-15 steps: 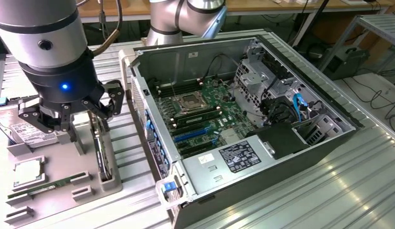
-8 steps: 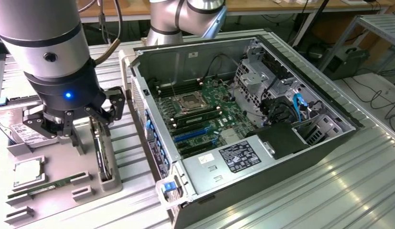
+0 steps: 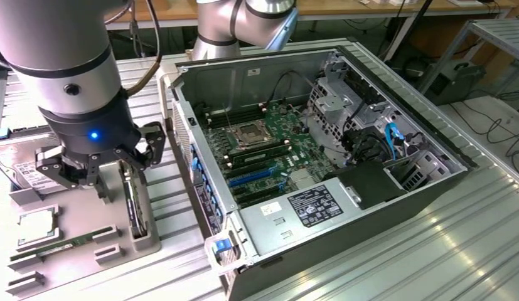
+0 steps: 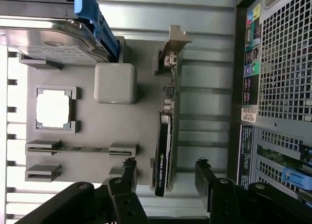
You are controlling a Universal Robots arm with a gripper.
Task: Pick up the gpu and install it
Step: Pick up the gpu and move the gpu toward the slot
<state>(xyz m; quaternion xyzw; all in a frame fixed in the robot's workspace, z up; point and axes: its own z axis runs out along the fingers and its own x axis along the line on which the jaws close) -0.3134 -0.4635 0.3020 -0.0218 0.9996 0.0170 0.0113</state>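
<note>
A ribbed, silvery sheet-metal worktop (image 3: 427, 251) catches bright glare; behind it runs a pale wooden bench (image 3: 343, 7), while black cables (image 3: 496, 130) trail over light grey floor (image 3: 470, 113) at the exterior view's right

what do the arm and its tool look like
A thick cylindrical silver-grey metal arm with rounded joints, ending in a black wrist section with a small glowing blue light. A dark cable runs beside it. The black tool has jointed, bolted link fingers.

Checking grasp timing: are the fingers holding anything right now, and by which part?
Nothing is held. The open fingers straddle one end of the graphics card, which stands on edge in the tray, without touching it.
</note>
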